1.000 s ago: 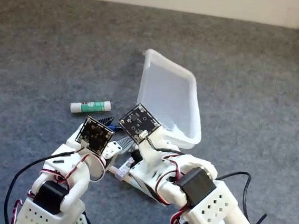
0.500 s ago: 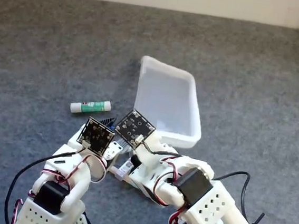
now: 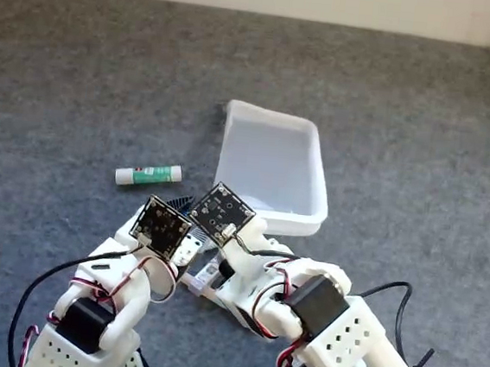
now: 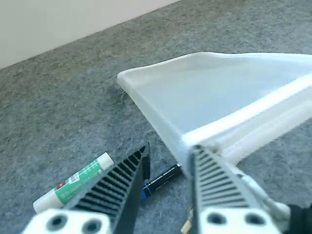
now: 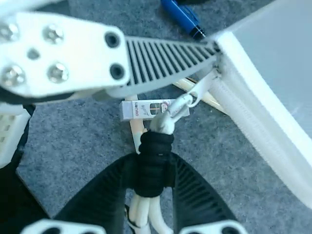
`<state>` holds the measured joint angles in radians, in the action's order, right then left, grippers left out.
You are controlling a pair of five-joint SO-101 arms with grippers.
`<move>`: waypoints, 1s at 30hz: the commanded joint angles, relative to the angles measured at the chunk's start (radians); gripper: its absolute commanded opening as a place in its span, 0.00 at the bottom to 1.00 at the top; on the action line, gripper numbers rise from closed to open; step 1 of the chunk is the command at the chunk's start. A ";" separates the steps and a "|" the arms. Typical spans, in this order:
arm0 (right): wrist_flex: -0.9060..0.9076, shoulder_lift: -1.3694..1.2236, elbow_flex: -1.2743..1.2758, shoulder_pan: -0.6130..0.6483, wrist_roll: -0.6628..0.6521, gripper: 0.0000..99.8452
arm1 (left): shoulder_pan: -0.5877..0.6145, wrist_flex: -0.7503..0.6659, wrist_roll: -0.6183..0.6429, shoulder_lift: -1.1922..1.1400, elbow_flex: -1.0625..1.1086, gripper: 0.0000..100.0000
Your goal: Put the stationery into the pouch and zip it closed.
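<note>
**Zip pull in hand, stationery lying outside**

From where I stood, the translucent pouch (image 3: 273, 164) lay in the middle of the high view on the grey carpet (image 3: 82, 72), with its zip edge turned toward the two arms at the lower part of the frame. The glue stick (image 3: 148, 175) rested left of the middle, well apart from the pouch. The blue pen (image 4: 161, 181) lay just beside the near corner of the pouch. Neither was inside.

The right gripper (image 5: 153, 165) was closed narrowly on the black zip pull (image 5: 156, 146), whose white cord ran up to the zip at the pouch corner. The left gripper (image 4: 169, 151) stood wide, holding nothing. One ribbed finger reached the same corner and seemed to touch it, and the pen showed in the gap between the fingers.

I judged the step in hand to be working the zip while the other arm steadied the pouch. To do it well, the right arm should pull along the line of the zip, not upward, because the light pouch could lift or slide. The left finger should press the corner firmly down. The cord looked soft, so a slow, even pull seemed safer than a jerk.
</note>
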<state>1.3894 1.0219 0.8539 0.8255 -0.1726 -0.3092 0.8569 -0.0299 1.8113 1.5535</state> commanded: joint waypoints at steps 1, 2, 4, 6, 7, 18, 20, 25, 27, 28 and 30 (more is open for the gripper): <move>0.015 0.028 -0.019 -0.036 -0.014 0.00 | 0.016 -0.029 0.002 0.012 -0.024 0.02; 0.013 0.028 -0.019 -0.048 -0.014 0.00 | 0.016 -0.029 0.002 0.012 -0.025 0.02; 0.012 0.028 -0.019 -0.071 -0.014 0.00 | 0.016 -0.029 0.002 0.012 -0.025 0.01; 0.012 0.028 -0.019 -0.093 -0.015 0.00 | 0.016 -0.029 0.002 0.012 -0.025 0.01; 0.010 0.028 -0.021 -0.105 -0.017 0.00 | 0.018 -0.029 0.002 0.012 -0.025 0.01; 0.130 0.028 -0.153 -0.248 -0.020 0.00 | 0.087 -0.025 0.002 0.012 -0.042 0.01; 0.142 0.028 -0.166 -0.271 -0.020 0.00 | 0.087 -0.025 0.002 0.012 -0.042 0.01; 0.147 0.028 -0.176 -0.341 -0.020 0.00 | 0.087 -0.025 0.002 0.012 -0.042 0.01; 0.147 0.028 -0.176 -0.372 -0.020 0.00 | 0.087 -0.025 0.002 0.012 -0.042 0.01; 0.147 0.028 -0.176 -0.389 -0.020 0.00 | 0.087 -0.025 0.002 0.012 -0.042 0.01; 0.147 0.028 -0.177 -0.418 -0.021 0.00 | 0.087 -0.025 0.002 0.012 -0.042 0.01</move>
<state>1.5198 1.0219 0.7419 0.4833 -0.1849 -0.2570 0.8569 -0.0299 1.8098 1.5535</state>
